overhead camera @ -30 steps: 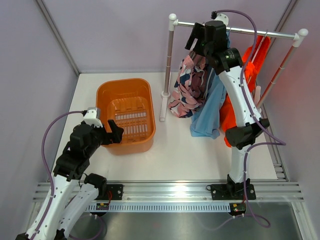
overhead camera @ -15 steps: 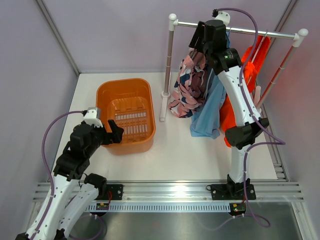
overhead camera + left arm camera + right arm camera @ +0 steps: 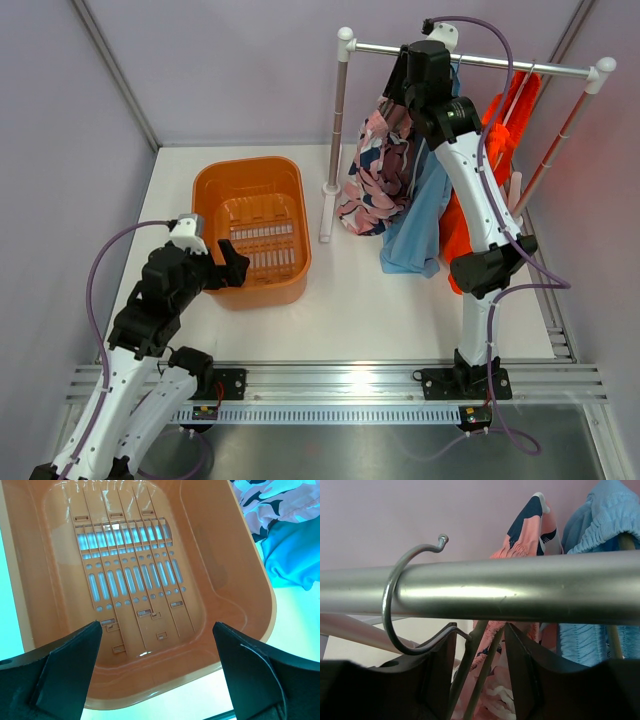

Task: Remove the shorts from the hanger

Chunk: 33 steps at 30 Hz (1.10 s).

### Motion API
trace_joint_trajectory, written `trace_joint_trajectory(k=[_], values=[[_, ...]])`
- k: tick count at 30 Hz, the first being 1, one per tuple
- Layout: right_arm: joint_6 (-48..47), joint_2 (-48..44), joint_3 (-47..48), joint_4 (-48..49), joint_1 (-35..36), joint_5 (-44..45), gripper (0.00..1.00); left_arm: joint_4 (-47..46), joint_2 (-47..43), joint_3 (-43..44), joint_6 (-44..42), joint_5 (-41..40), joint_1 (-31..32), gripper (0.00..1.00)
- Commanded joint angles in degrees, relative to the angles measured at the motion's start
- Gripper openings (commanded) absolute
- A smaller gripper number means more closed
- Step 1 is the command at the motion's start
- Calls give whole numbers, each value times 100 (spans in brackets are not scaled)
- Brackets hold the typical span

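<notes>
No shorts (image 3: pixel 400 190) removed yet: right gripper (image 3: pixel 480 635) straddles the hanger (image 3: pixel 388 597), grip unclear; left gripper (image 3: pixel 156 626) is spread wide over the basket (image 3: pixel 250 580).

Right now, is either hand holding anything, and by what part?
Neither grips anything. Left hand is open above the basket. Right hand is open, one finger each side of the hanger neck under the rail, not closed on it.

shorts 3: pink shorts (image 3: pixel 375 175), blue shorts (image 3: pixel 412 238), orange shorts (image 3: pixel 503 125) | basket (image 3: pixel 250 163) 1 | rack (image 3: pixel 340 110) 1
</notes>
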<state>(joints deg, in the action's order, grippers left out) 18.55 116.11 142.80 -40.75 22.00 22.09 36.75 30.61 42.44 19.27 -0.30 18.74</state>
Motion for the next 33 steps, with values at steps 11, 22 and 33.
trace_joint_trajectory(k=[11, 22, 33], values=[[-211, -36, -7, 94, 120, 287, 38, -168, 59, 151, -81, 144, 33, 99], [-395, -28, -103, 6, 191, 569, 27, -177, 50, 151, -72, 152, 33, 99], [-650, -159, -192, 120, 217, 788, 20, -168, 50, 151, -72, 144, 51, 99]])
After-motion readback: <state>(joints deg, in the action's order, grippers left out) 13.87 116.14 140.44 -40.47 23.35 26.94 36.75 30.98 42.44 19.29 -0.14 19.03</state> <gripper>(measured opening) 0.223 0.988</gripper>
